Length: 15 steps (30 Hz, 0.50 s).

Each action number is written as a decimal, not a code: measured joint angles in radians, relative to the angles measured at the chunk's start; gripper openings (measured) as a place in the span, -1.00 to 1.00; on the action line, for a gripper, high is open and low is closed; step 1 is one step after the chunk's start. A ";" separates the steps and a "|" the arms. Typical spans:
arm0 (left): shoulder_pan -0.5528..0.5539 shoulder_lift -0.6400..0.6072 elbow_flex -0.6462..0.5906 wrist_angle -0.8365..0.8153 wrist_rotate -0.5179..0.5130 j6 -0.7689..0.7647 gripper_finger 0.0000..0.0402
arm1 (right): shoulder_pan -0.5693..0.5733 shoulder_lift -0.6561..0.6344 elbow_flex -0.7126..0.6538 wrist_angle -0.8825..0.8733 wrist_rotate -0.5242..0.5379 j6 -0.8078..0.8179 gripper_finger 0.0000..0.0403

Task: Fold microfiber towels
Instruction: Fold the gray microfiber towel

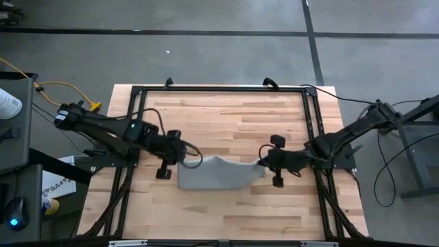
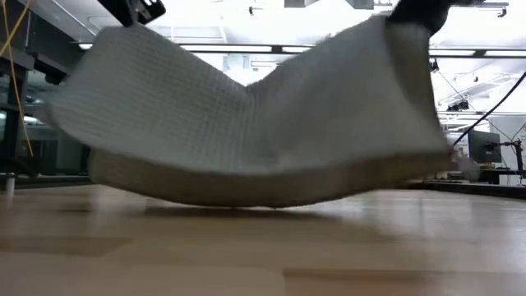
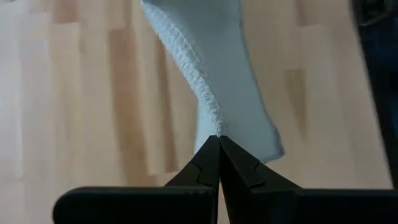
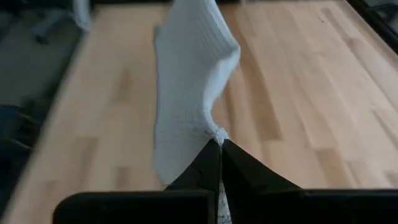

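Cloth hangs between the two arms like a hammock: the grey-blue microfiber towel is strung across the middle of the wooden table, pinched at one corner on each side and sagging in between.

At about nine o'clock from the table's centre, the left gripper has its fingers pressed tight together on the towel's corner; the left wrist view shows the two dark tips meeting right at the stitched hem, with the ribbed fabric trailing away from them over the planks. Behind that arm, off the table's edge, a yellow cable loops across the grey floor, and a white bottle sits on a dark stand at the far left.

From table height the towel fills most of the view and blocks the room behind it. Its lowest fold seems to brush the tabletop, though I cannot tell for certain that it touches.

At about three o'clock, the right gripper is likewise clamped shut on the opposite corner, and the right wrist view shows its tips closed on a bunched bit of hem. A black frame runs round the table, with loose black cables trailing on the floor at the far right.
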 joint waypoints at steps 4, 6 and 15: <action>-0.003 0.000 -0.022 -0.014 -0.067 -0.004 -1.00 | -0.016 0.000 0.012 -0.090 0.009 0.094 -0.98; 0.033 0.000 -0.065 -0.016 -0.123 0.005 -1.00 | -0.055 0.014 0.012 -0.196 0.036 0.159 -0.98; 0.365 0.000 -0.335 0.273 -0.204 0.223 -0.87 | -0.284 0.152 0.010 -0.342 0.135 0.105 -0.85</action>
